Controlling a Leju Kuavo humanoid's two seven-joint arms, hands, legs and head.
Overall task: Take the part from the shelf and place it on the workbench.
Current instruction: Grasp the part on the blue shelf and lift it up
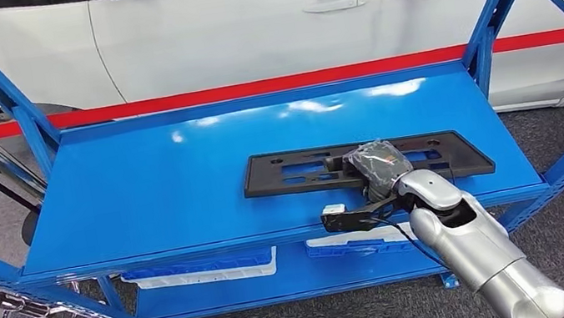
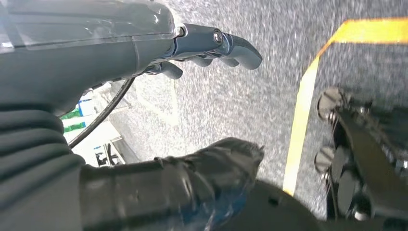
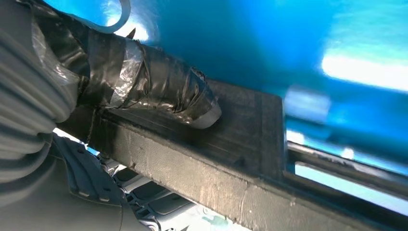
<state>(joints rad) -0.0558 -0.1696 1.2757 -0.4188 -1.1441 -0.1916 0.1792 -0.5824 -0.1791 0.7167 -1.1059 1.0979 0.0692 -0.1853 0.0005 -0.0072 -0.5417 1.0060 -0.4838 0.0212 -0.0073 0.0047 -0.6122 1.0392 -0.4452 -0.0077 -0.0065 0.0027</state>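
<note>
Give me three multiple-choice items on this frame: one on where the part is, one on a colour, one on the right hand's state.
1. Where is the black part?
A. on the blue shelf's top level
B. on the floor
C. on the lower level

2. What colour is the car behind the shelf?
A. red
B. white
C. black

3. What is the right hand doing?
A. hanging beside the body
B. hovering high above the shelf
C. resting on the part

Answers:
1. A: the part sits tilted on the blue shelf, near the front edge.
2. B: the car has white door panels.
3. C: the right wrist view shows the taped thumb on the part's surface; whether the hand grips it can't be told.
</note>
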